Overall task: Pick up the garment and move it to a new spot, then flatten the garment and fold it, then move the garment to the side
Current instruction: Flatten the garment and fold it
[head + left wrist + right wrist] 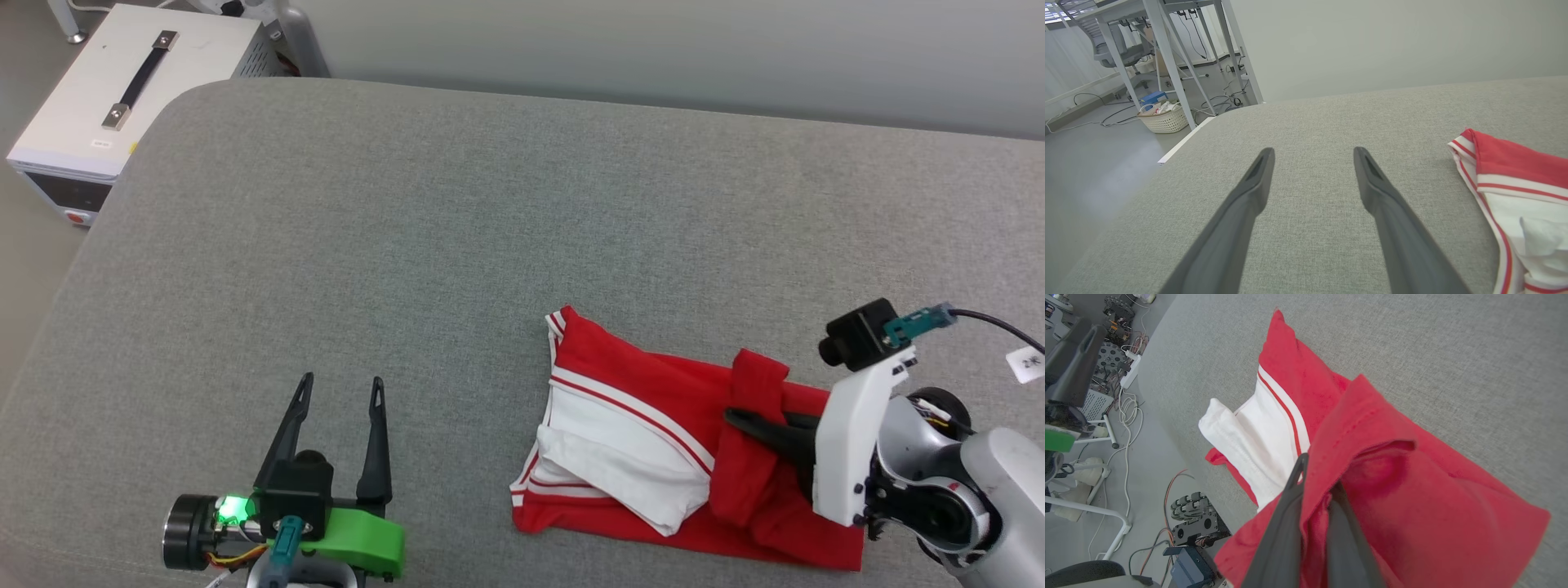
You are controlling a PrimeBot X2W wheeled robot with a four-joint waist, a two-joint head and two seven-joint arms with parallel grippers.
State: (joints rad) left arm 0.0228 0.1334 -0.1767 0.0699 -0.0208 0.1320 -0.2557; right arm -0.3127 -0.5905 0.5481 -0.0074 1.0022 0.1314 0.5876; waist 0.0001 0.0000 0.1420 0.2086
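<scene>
right end effector [735, 420] clamped on red garment [629, 384] fold; left end effector [341, 380] splayed wide, empty

Left jaws wide, right jaws tight.

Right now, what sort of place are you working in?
Probably a robotics lab or workshop, not a home. The work surface is a grey fabric-covered table. Beside it stands a white equipment case. The floor holds loose cables and what look like spare robot parts, with a metal-framed bench nearby.
</scene>
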